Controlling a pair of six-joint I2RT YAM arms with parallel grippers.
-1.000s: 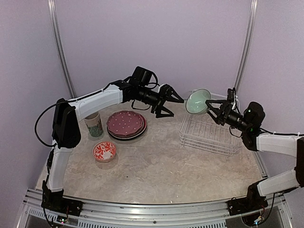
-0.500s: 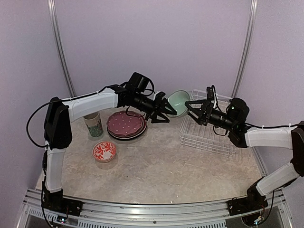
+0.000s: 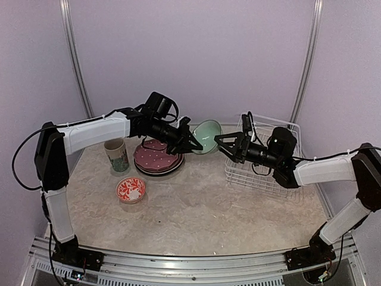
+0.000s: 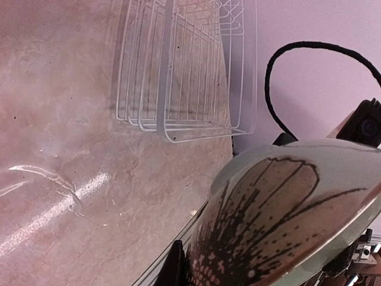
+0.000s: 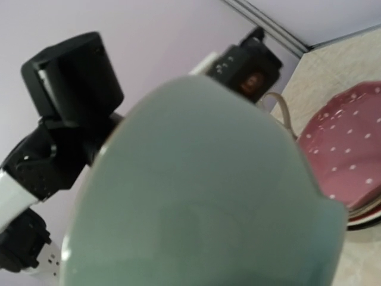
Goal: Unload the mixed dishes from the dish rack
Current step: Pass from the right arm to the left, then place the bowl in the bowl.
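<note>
The mint green bowl (image 3: 208, 134) is held in the air over the far half of the table (image 3: 202, 217), in the gap between the stack of plates (image 3: 156, 159) and the dish rack (image 3: 257, 176), and neither is touched by it. It is tipped on its side: its patterned inside is turned to the left arm and its plain outer wall to the right arm.

The left gripper (image 3: 194, 143) is pinched tight on the bowl's left rim. The right gripper (image 3: 221, 143) is set against the opposite side, jaws spread wide around the bowl's body (its fingertips are hidden behind the bowl in the wrist view).

The bowl's lower edge is kept above the tabletop, and marbled surface can be seen beneath it. The near rim of the plate stack lies just below and left of the left gripper. The rack is placed at the far right of the table, close to the back wall, and the right forearm is stretched above its left part.

The mug (image 3: 117, 155) stands upright just left of the plates. The red-and-white bowl (image 3: 130, 189) sits nearer the front, apart from both. A broad stretch of bare marble is seen between that bowl and the rack's near edge.
</note>
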